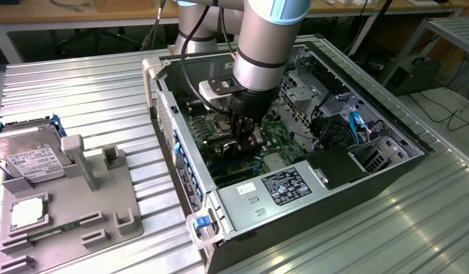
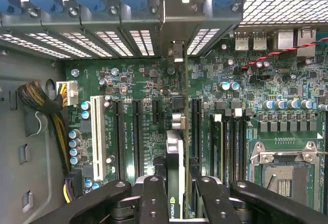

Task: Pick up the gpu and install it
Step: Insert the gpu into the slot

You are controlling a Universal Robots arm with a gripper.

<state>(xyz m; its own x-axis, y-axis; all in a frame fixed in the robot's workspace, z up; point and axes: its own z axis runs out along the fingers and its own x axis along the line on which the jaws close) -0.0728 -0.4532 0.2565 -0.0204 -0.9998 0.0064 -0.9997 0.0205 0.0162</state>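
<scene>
Exterior view: the arm reaches down into an open computer case (image 1: 387,123) lying on its side on a ribbed metal table (image 1: 81,91). The gripper (image 1: 242,140) is low over the green motherboard (image 1: 276,134), near the middle of the case, with a dark flat part between its fingers; this view does not show clearly what that part is. The power supply (image 1: 284,188) with its label sits at the case's near end. On the exterior view's left, a grey fixture tray (image 1: 104,211) carries a hard drive (image 1: 32,160), well apart from the case. Wrist view: the gpu (image 2: 175,167) stands on edge between the two black fingers (image 2: 154,198), which are drawn in narrow and press against both of its faces. The card runs toward the rear slot openings, its silvery bracket (image 2: 177,14) up against the perforated back panel (image 2: 92,39). It lies along the motherboard, beside the black expansion slots (image 2: 137,131); whether its edge is seated in a slot cannot be told.
</scene>
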